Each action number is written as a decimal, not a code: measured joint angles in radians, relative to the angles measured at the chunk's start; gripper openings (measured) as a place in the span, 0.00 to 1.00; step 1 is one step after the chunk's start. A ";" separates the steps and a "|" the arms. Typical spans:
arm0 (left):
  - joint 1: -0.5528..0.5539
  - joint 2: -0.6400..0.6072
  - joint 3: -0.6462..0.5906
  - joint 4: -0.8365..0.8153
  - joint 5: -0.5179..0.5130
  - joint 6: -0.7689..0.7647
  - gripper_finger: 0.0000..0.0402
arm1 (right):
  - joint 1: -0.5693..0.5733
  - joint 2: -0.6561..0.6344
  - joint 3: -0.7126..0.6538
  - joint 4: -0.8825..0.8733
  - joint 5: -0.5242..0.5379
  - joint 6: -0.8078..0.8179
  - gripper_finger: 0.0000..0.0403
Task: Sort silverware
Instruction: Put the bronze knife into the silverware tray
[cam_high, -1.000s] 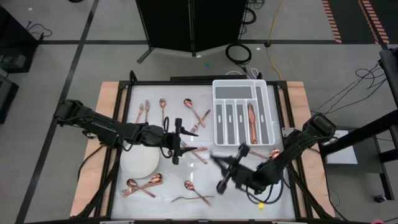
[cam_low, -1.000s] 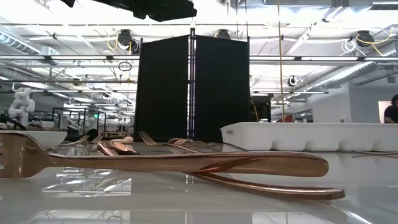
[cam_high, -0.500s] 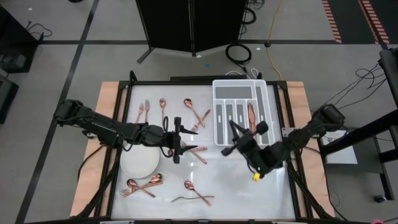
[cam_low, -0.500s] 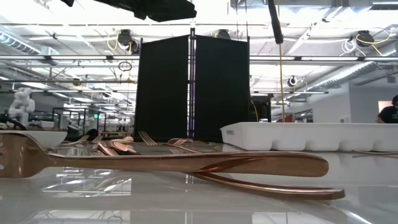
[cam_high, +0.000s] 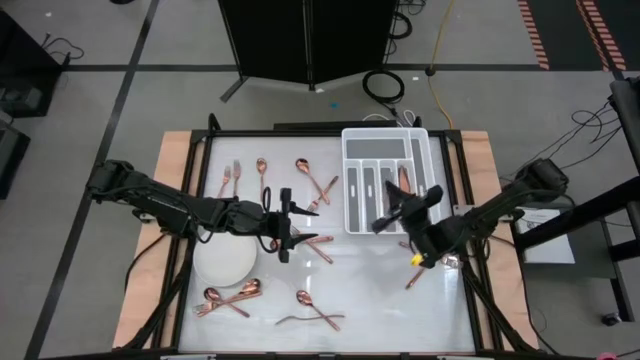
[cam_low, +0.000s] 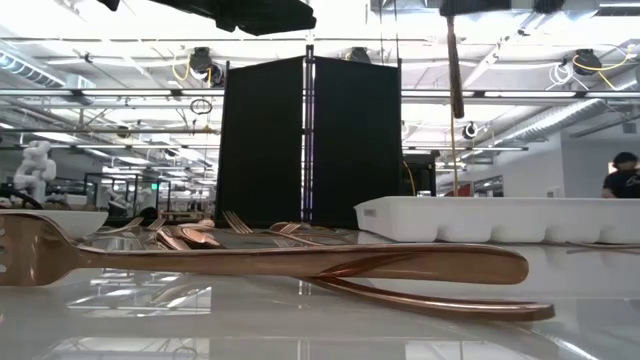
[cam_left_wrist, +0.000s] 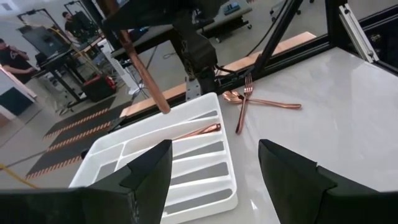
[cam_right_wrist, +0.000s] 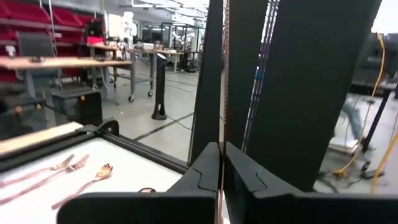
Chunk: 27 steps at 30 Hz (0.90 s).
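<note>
Pinching a copper utensil upright between pressed-together fingers, right pincer hangs over the white tray. Left pincer spread, mid-table beside scattered silverware.

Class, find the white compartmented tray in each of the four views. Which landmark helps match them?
High view: tray upper centre-right.
Low view: tray at right, mid-height.
Left wrist view: tray lower left.
Right wrist view: not in it.
Shared landmark, except in the left wrist view: black screen behind the tray.

Two dark jointed arms; black angular end effector fingers; yellow tag near right wrist.
</note>
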 joint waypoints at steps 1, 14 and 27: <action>0.000 0.000 0.000 0.001 0.000 0.001 0.59 | 0.000 -0.018 -0.020 0.001 -0.002 0.022 0.00; 0.000 0.000 0.000 0.009 -0.001 0.001 0.59 | 0.000 -0.126 -0.165 -0.059 -0.318 0.383 0.00; 0.000 0.000 0.000 0.011 -0.005 -0.004 0.59 | -0.132 -0.413 -0.165 -0.968 -0.838 1.134 0.00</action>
